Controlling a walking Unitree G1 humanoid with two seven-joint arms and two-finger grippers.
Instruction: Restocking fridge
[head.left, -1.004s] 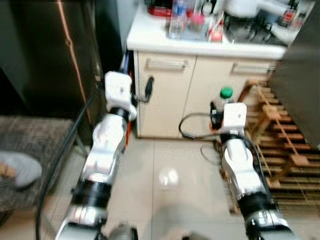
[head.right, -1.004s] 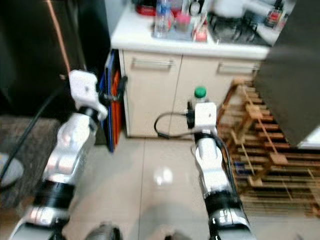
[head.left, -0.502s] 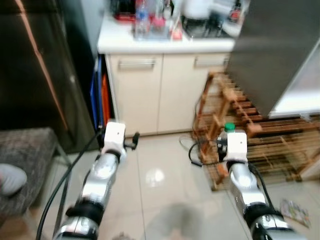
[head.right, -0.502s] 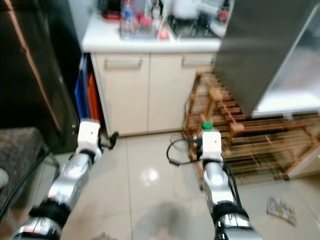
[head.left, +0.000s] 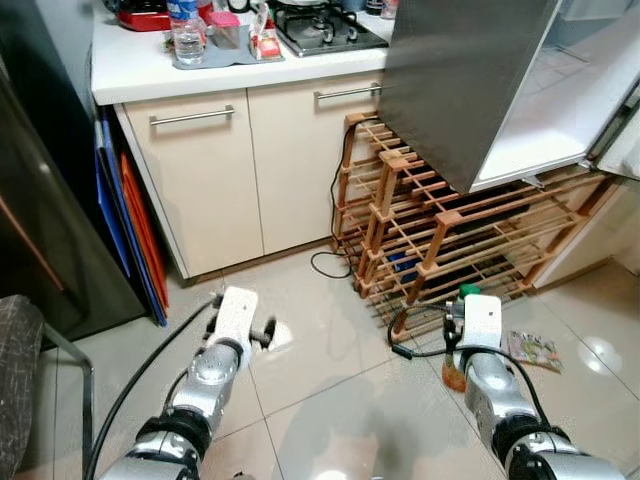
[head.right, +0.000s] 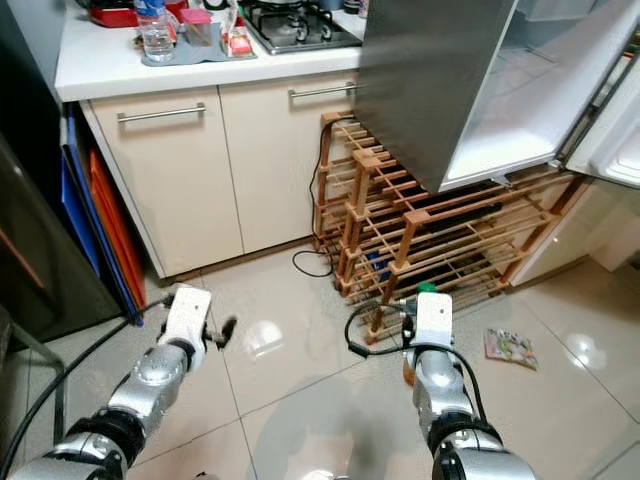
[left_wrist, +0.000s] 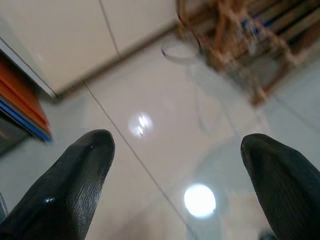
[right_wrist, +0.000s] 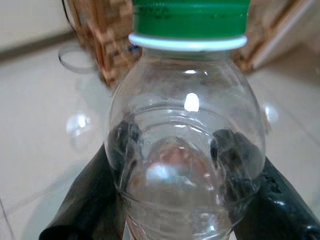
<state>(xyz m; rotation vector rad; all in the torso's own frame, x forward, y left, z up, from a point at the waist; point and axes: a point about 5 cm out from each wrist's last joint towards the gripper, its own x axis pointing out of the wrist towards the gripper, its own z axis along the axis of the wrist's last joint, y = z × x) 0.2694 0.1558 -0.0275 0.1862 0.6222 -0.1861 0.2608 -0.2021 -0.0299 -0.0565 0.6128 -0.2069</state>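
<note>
Mostly hidden behind the wrist, the bottle (right_wrist: 186, 130) is sitting clamped between the right gripper's (right_wrist: 185, 200) fingers, green cap showing. Left gripper (left_wrist: 185, 185) is hovering with fingers apart over tile. At two o'clock, the fridge door (head.right: 450, 80) is standing open, cut off above the wooden rack (head.right: 440, 240).

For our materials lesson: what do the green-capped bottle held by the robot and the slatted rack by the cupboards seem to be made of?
The clear green-capped bottle, clamped in the right tool, looks like thin glossy plastic: see-through walls, moulded ridges, bright highlights. The slatted brown rack looks like unpainted wood with a matt finish: warm brown bars joined in a lattice.
</note>
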